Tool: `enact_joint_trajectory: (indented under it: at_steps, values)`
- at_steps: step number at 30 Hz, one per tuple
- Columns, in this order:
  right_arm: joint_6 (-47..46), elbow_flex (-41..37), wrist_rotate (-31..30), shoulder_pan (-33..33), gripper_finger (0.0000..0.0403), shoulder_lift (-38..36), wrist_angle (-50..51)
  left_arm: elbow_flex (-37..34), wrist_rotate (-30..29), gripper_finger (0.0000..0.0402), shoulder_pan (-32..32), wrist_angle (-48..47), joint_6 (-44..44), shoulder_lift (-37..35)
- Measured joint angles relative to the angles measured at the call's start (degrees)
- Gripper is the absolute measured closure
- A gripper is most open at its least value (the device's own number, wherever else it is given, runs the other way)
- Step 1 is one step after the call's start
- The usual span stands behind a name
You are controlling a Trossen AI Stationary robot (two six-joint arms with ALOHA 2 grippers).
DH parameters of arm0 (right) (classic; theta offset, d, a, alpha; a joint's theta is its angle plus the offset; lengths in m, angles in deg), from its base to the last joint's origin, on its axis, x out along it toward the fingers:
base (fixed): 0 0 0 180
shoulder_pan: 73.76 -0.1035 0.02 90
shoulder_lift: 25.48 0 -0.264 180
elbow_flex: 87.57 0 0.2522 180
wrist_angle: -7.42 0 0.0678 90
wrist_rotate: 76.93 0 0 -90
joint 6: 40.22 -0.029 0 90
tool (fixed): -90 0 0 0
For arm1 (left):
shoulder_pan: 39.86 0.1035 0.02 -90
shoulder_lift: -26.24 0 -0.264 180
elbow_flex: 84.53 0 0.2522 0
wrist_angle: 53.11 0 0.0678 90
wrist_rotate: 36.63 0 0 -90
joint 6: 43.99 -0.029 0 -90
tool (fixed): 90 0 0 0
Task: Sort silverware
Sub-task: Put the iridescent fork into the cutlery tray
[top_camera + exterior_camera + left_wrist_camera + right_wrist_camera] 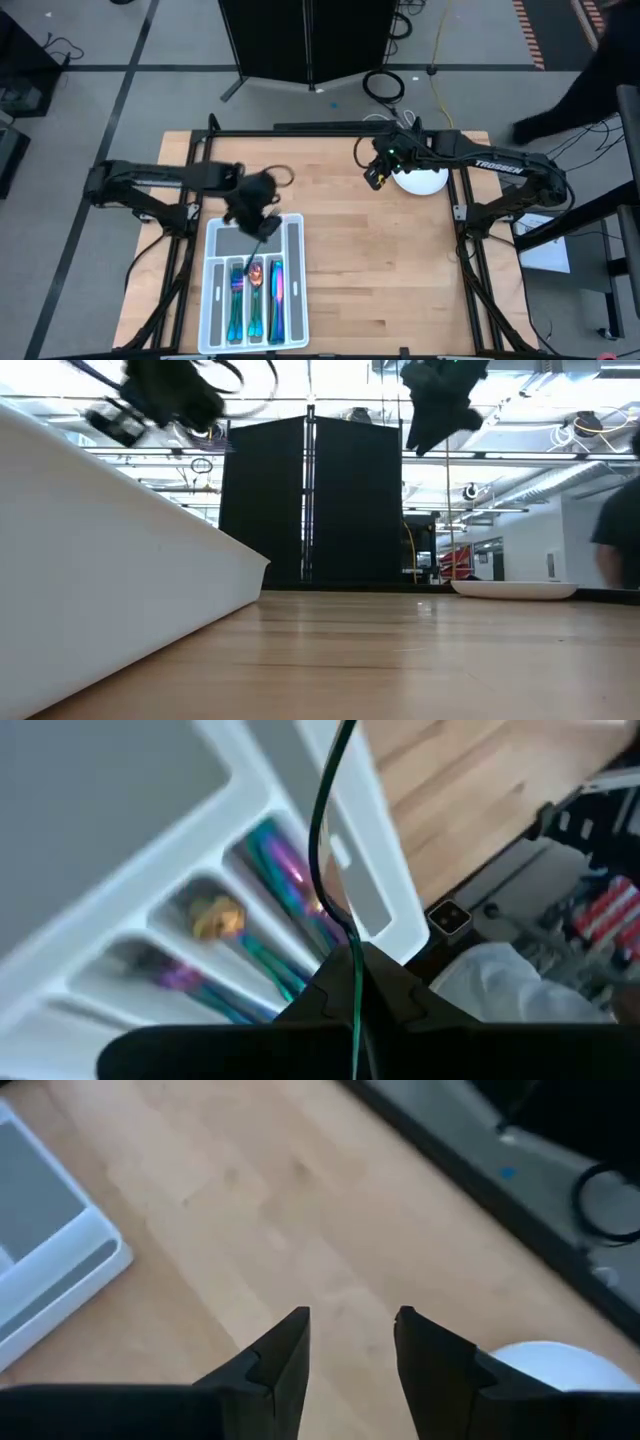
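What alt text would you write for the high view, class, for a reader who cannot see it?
Seen from above, a white compartmented tray of rainbow silverware sits on a wooden table; the shut left gripper hovers over it. The open right gripper hangs beside a white plate.

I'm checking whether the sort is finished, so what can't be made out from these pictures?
- Top of the plate: the high view has the right arm over part of it, the low view sees it edge-on, so any silverware left there is hidden.
- Tray contents: the high view is too small to tell each piece's type; the left wrist view is blurred and blocked by the utensil in the left gripper.
- Left gripper: which type of utensil it holds is unclear.
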Motion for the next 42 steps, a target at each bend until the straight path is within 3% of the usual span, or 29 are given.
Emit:
enact_joint_trajectory:
  at_steps: [7, 11, 16, 27, 31, 42]
  values:
    - [-4.1, -5.95, 10.28, -1.02, 0.0271, 0.02, -8.16, -10.56, -12.06, 0.04, -14.71, 0.7, 24.2, -12.55]
    - [-9.26, -6.23, 10.6, -3.68, 0.0271, 0.02, -9.01, -17.35, -20.18, 0.04, -24.42, 2.87, 37.55, -18.85]
    - [-17.38, -6.21, 10.56, -7.14, 0.0271, 0.02, -12.47, -23.38, -26.96, 0.04, -34.93, 5.57, 45.96, -21.02]
    - [-30.08, -6.21, 7.27, -16.52, 0.0271, 0.02, -22.29, -27.85, -37.14, 0.04, -51.97, 15.38, 67.17, -15.89]
    - [-32.11, -6.21, 4.29, -19.44, 0.0271, 0.02, -22.11, -27.39, -37.77, 0.04, -54.11, 18.03, 67.81, -11.08]
    - [-36.2, -6.21, 3.94, -21.16, 0.0271, 0.02, -21.88, -24.36, -38.56, 0.04, -57.63, 30.36, 68.17, 2.92]
